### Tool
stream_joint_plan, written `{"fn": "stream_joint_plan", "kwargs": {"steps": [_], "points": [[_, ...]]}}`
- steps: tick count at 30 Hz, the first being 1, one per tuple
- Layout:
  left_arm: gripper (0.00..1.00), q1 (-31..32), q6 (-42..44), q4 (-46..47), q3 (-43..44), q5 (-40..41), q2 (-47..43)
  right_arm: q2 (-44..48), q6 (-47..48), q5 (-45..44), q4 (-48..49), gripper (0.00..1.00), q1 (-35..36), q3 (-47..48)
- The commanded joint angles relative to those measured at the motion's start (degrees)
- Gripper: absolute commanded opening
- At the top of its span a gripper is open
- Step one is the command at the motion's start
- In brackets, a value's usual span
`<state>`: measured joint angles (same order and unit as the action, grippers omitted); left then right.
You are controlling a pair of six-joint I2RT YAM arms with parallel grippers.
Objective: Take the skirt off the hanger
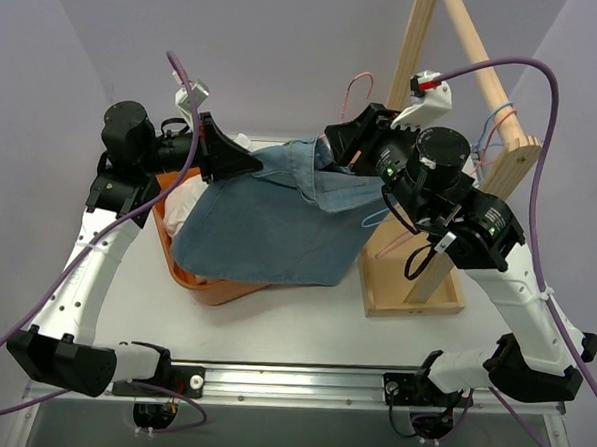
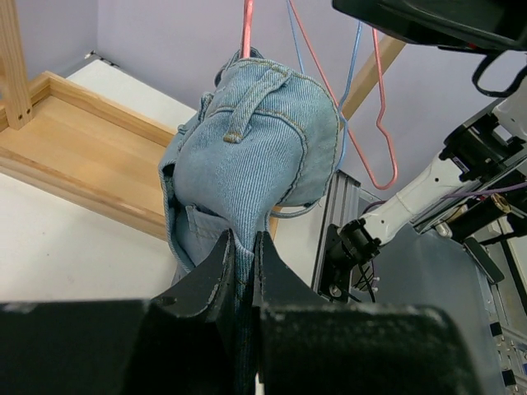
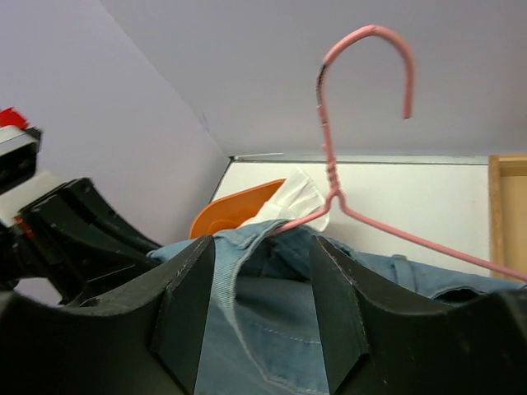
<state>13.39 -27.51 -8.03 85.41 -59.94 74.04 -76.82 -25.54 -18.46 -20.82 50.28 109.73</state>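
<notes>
The denim skirt (image 1: 279, 217) hangs above the bench's (image 1: 303, 319) far middle, its waistband on the pink hanger (image 3: 332, 177), one edge pinched by the left gripper (image 2: 244, 241), while the right gripper (image 3: 262, 276) stands parted around the waistband.

The skirt (image 1: 279, 217) stretches over the middle of the counter (image 1: 293, 323), with the left claw (image 1: 237, 160) at its left edge and the right claw (image 1: 338, 145) at its far right corner. The basket (image 1: 210, 291) sits under its left part. The hanger (image 3: 327, 140) rises from the waistband, on the far side of the right claw. The wooden rack (image 1: 410, 289) stands right of the skirt.
</notes>
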Motion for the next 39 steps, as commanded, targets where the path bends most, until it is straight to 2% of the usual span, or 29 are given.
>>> {"fn": "stream_joint_plan", "kwargs": {"steps": [1, 7, 12, 20, 23, 24, 27, 31, 36, 39], "points": [[0.02, -0.38, 0.88, 3.99, 1.08, -0.53, -3.2, -1.05, 0.84, -1.05, 0.34, 0.45, -1.85, 0.84], [0.02, -0.47, 0.7, 4.34, -0.76, -1.32, -4.78, -1.58, 1.81, -0.27, 0.95, 0.47, -4.75, -1.89], [0.02, -0.47, -5.18, 13.2, -4.28, -3.16, -5.66, -1.41, 1.63, 2.46, 2.62, 0.47, -7.21, -4.7], [0.02, -0.38, -6.85, 14.71, -6.04, -3.6, -6.63, -2.72, 0.14, 6.32, 3.76, 0.43, -8.71, -5.67], [0.02, -0.38, -7.56, 15.68, -5.6, -3.43, -6.02, -2.73, -0.91, 7.47, 5.08, 0.33, -8.71, -6.9], [0.02, -0.38, -7.56, 15.5, -5.08, -3.17, -5.84, -2.72, -1.0, 8.43, 5.26, 0.2, -8.71, -8.03], [0.02, -0.38, -7.12, 14.45, -4.11, -2.46, -5.4, -2.64, -1.27, 9.58, 5.7, 0.0, -8.71, -10.23], [0.02, -0.38, -6.95, 14.19, -3.84, -2.37, -5.84, -1.76, -1.79, 9.06, 6.23, 0.0, -8.71, -12.52], [0.38, -0.38, -4.4, 11.98, -6.83, 0.17, -8.29, -0.09, -2.06, 6.77, 5.62, 0.0, -8.8, -12.88], [0.43, -0.38, -4.92, 12.86, -8.06, 0.35, -9.09, 0.7, -2.23, 6.77, 5.44, 0.0, -8.8, -13.66]]}}
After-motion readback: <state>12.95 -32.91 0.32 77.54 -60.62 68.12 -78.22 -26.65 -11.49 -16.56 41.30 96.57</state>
